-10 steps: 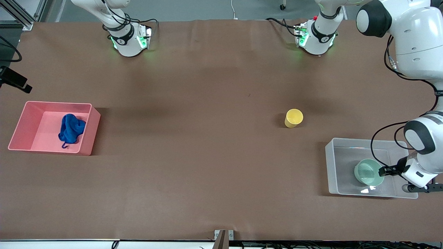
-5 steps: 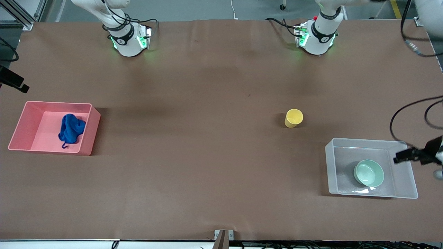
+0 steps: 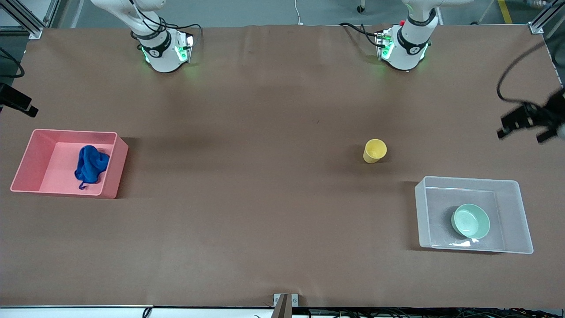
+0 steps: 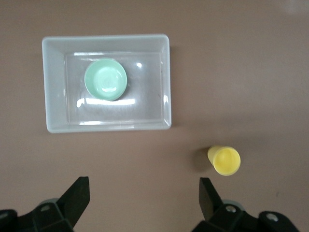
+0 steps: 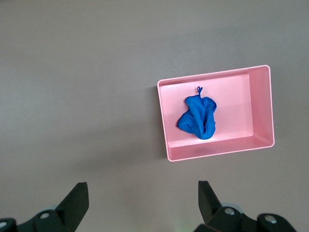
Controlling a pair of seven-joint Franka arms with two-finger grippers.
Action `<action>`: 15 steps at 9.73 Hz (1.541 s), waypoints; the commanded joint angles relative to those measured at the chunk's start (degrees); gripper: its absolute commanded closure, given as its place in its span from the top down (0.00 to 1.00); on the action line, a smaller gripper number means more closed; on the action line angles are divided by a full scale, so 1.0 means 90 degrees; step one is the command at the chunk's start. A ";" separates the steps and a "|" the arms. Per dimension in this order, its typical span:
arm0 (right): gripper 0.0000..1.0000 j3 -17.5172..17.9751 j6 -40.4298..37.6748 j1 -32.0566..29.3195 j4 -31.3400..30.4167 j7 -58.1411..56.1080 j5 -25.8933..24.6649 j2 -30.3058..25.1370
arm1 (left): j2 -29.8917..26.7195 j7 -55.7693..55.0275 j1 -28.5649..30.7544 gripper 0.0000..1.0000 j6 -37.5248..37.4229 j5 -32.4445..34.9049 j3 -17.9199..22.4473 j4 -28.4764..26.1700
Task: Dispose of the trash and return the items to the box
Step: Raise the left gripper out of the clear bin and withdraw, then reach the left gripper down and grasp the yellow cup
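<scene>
At the right arm's end of the table, the blue cloth wad (image 3: 91,164) already lies inside the pink bin (image 3: 26,163), its thin string loop trailing toward the front camera, so the trash step looks done. Toward the left arm's end, the mint-green bowl (image 3: 471,221) sits upright on the floor of the clear box (image 3: 514,216), mouth up, which leaves one of the two items returned. What remains, by my reading, is the yellow cup (image 3: 374,150): it stands alone on the brown table (image 3: 265,198), well apart from the box and farther from the front camera than it. The cup is upright with its mouth facing up, so its long axis runs vertically; it is round and has no preferred side for a grasp. The left gripper (image 3: 525,126) hangs in the air over the table edge at its own end, jaws spread wide and holding nothing; its wrist view shows both box and cup below. The right gripper (image 5: 143,203) waits high over bare table near the pink bin, jaws likewise spread and empty.
</scene>
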 commanded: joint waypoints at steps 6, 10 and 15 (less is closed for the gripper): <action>1.00 -0.0015 0.0012 -0.0024 -0.0072 -0.0124 0.0063 -0.0081 | 0.0003 -0.1044 0.0006 1.00 0.2294 0.0162 -0.1470 -0.3020; 1.00 -0.0015 0.0031 -0.0043 -0.0072 -0.0124 0.0063 -0.0071 | 0.1487 -0.1063 0.0007 0.95 0.3613 0.0162 -0.1795 -0.3404; 1.00 -0.0015 0.0002 -0.0053 -0.0072 -0.0114 0.0063 -0.0081 | 0.2300 -0.1179 -0.0130 0.09 0.4807 0.0172 -0.1921 -0.3960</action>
